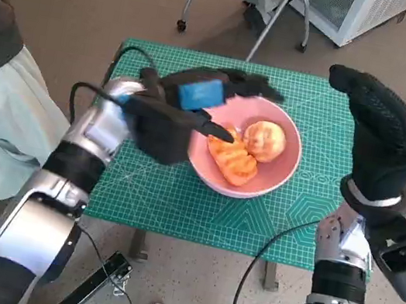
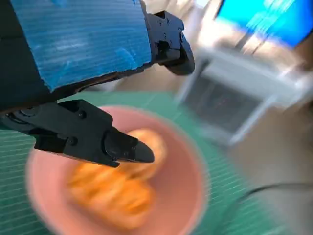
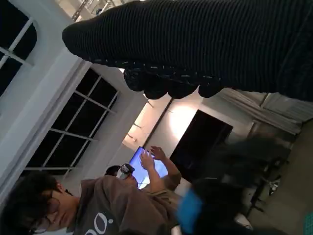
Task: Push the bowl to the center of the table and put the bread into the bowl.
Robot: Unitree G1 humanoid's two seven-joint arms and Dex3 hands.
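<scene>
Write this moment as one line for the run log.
bread: in pink bowl | left hand: open over bowl, holding nothing | right hand: raised, empty

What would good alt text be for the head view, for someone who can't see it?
Seen from above, a pink bowl holding two orange-brown pieces of bread sits on a green cutting mat covering a small table. The robot's left hand, black with blue tape, hovers over the bowl's left rim with its fingers spread, while the gloved right hand is raised at the table's right edge.

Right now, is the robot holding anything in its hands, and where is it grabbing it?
No. The left hand hovers open over the pink bowl, and the bread lies inside. The right hand is raised and holds nothing.
</scene>
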